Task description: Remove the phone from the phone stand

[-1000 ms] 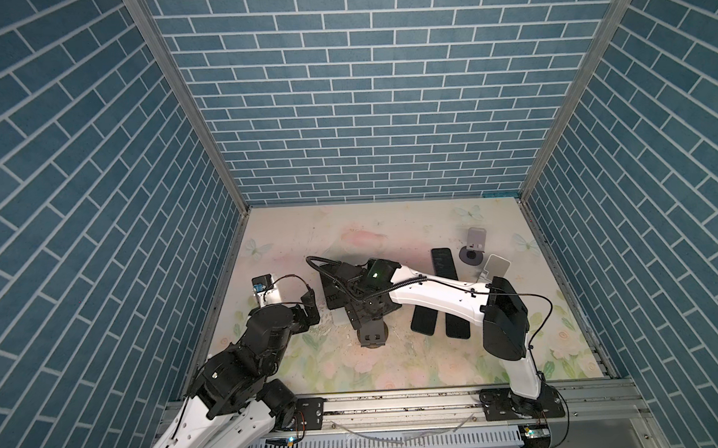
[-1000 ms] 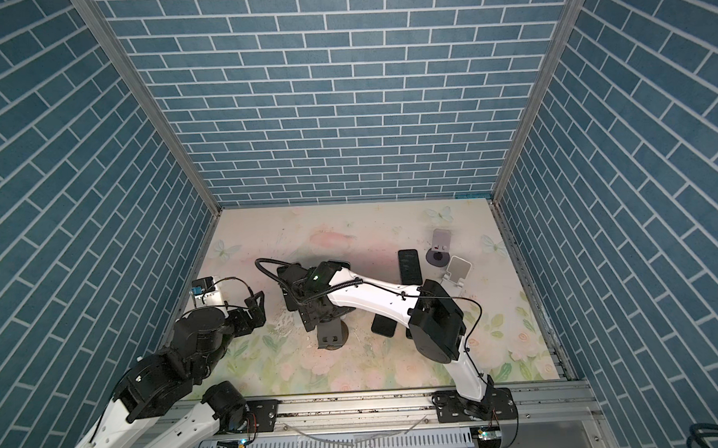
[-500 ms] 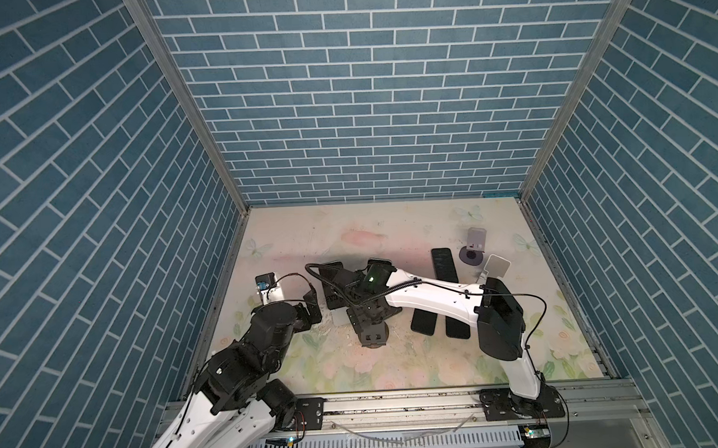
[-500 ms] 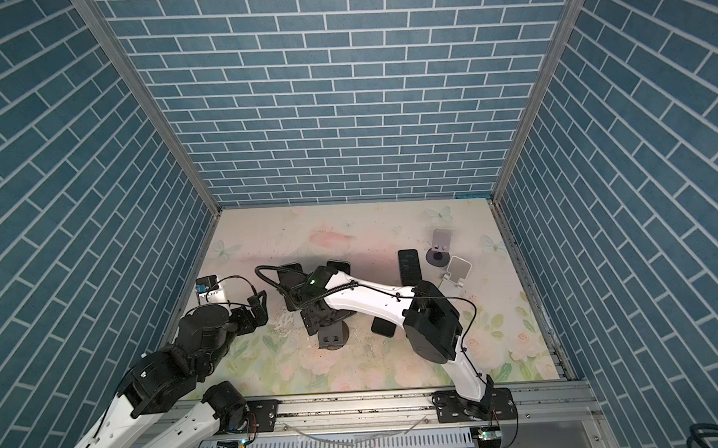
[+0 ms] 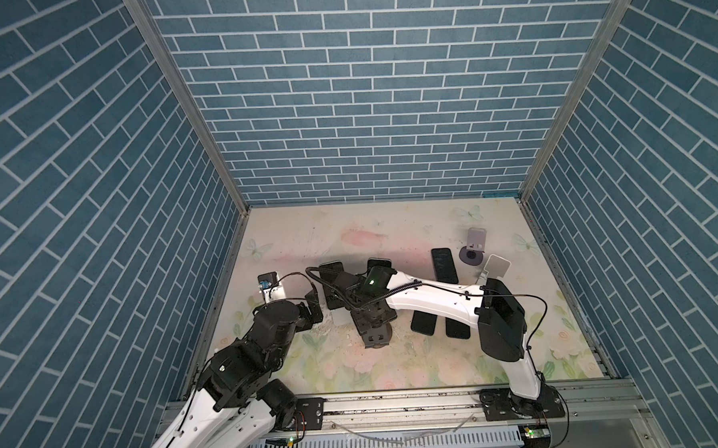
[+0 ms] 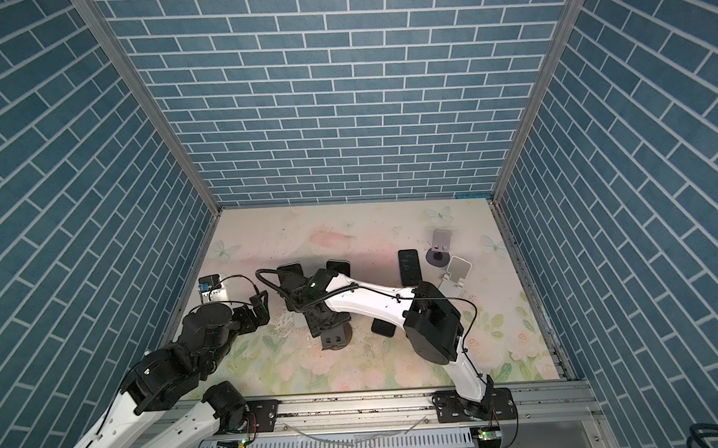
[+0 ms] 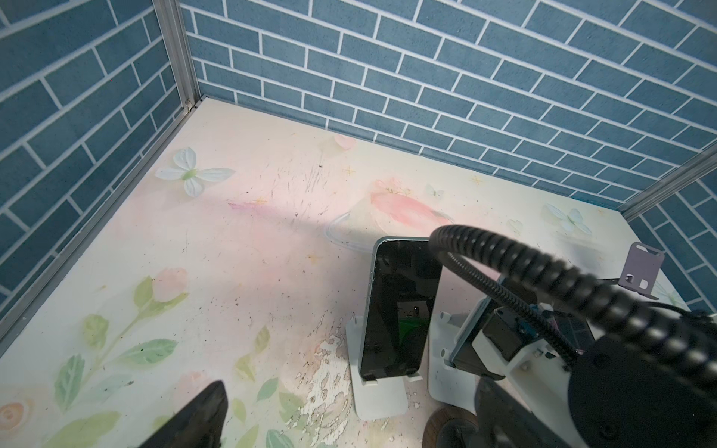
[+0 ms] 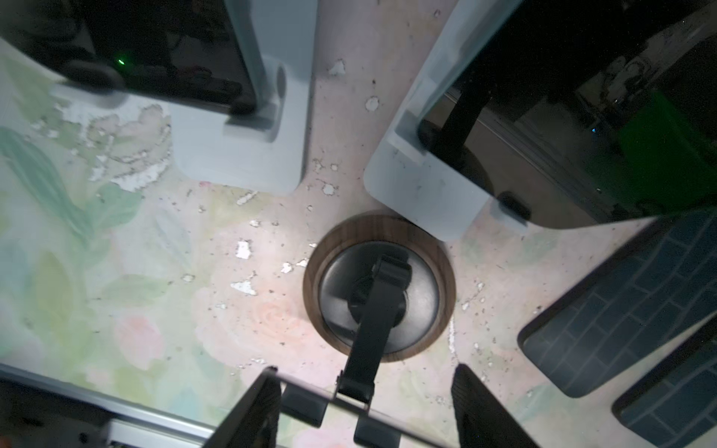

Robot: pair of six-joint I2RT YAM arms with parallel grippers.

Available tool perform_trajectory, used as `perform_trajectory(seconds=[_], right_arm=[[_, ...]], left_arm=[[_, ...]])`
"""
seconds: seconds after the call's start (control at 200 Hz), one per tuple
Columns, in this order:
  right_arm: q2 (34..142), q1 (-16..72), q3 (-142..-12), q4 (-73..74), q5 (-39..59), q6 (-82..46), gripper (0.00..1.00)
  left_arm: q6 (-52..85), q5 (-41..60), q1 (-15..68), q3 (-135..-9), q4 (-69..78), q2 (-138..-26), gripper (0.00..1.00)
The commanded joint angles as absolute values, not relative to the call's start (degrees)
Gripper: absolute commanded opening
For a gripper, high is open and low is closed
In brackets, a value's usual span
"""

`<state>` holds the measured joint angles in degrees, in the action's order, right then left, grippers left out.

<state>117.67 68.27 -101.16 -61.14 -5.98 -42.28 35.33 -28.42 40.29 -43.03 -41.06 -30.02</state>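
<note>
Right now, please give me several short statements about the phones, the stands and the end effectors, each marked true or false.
1. Three flat phones lie on the table. True.
2. Both white stands near the middle are empty. False: each carries a phone.
3. The right end effector is at the black stand with the round wooden base. True.
4. The left end effector grips a phone. False: it is open and holds nothing.
5. The grey stand at the far right is empty. True.
</note>
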Motion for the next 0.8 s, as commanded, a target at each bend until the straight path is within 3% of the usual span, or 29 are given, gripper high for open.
perform_trajectory(seconds=[0.0,0.57,0.79], right_arm=[[116.9,67.7,-98.1,-66.0,-9.4,-43.5,0.49],[112.4,67.5,-93.6,-60.3,-7.8,-41.8,0.53],[106.3,65.0,-85.4,-50.4,-0.4,-41.4,0.53]], left_arm=[[34.9,-28.5,40.0,-42.1,-39.7,-30.4,1.00],[34.1,-28.6,40.0,-42.3,-39.0,-31.3,1.00],[34.0,-28.3,40.0,-42.3,-39.0,-31.6,1.00]])
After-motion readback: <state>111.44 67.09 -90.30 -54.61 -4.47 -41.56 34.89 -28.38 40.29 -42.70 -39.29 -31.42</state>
